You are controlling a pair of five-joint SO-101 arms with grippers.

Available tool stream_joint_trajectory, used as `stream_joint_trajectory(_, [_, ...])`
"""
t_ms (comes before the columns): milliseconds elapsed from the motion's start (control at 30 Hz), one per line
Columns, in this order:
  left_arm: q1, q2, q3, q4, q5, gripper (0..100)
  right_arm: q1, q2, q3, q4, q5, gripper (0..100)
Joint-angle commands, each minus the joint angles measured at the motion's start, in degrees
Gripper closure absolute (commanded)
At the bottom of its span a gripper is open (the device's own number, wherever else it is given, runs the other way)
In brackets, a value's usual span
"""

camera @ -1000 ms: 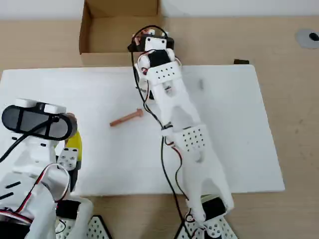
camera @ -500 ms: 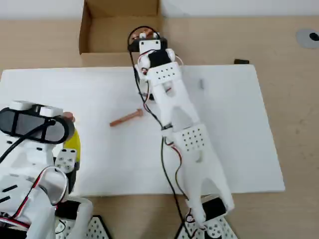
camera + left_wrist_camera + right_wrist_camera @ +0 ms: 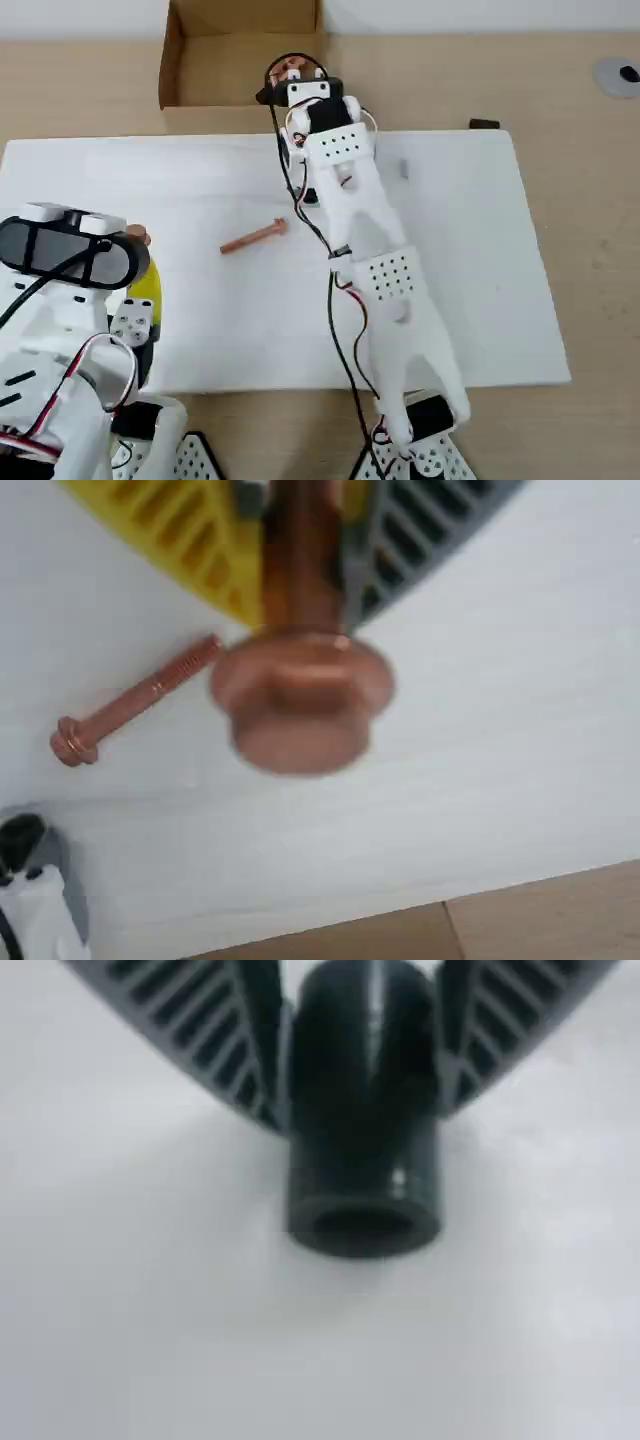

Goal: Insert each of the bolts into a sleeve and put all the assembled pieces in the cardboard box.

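Left wrist view: left gripper (image 3: 305,605) is clamped on a copper-coloured flanged metal bolt (image 3: 300,705). The shank is pinched btwn the yellow ribbed finger (image 3: 180,530) and the grey ribbed finger (image 3: 430,530), w/ the round flanged head sticking out past the fingertips, over the flat white board (image 3: 500,730). A second copper-coloured threaded bolt (image 3: 135,700) lies flat on the board, apart from the held one, w/ nothing touching it.

Right wrist view: right gripper (image 3: 365,1110) is closed on a black cylindrical sleeve (image 3: 365,1180). The dark grey ribbed fingers (image 3: 200,1030) press on both sides of its upper part. Its open bore end pokes out beyond the tips, close over the board.

High view: left arm sits at lower left of frame, w/ a bit of the held bolt's head (image 3: 138,237) showing beside its black camera housing. Right arm runs from bottom centre to upper centre, wrist near the board's top edge, just below the open brown cardboard box (image 3: 225,70) at top of frame. The loose bolt (image 3: 253,237) lies left of centre btwn the 2 arms, tilted, head end toward the right arm. The box stands on the light wooden table (image 3: 580,200), just beyond the board's top edge.
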Motion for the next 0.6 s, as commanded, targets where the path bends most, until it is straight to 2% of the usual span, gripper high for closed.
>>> stream_joint_trajectory(0, [0.44,0.04,-2.37,-0.09,-0.18,99,1.8,-1.89,-12.79,0.88,0.44,98.8])
stream_joint_trajectory(67, [0.44,0.13,-1.58,-0.53,0.26,99,1.71,-4.26,-18.59,0.79,0.53,98.8])
stream_joint_trajectory(200, [0.44,-0.22,-0.53,-3.78,3.43,99,0.84,-15.69,-16.92,0.88,0.53,98.8])
stream_joint_trajectory(400, [0.35,-0.22,-0.26,-5.98,3.87,99,0.48,-34.24,-16.48,0.88,0.44,98.8])
stream_joint_trajectory(567, [0.35,-0.22,2.73,-12.13,3.87,99,0.48,-49.63,-14.2,0.97,1.05,98.9])
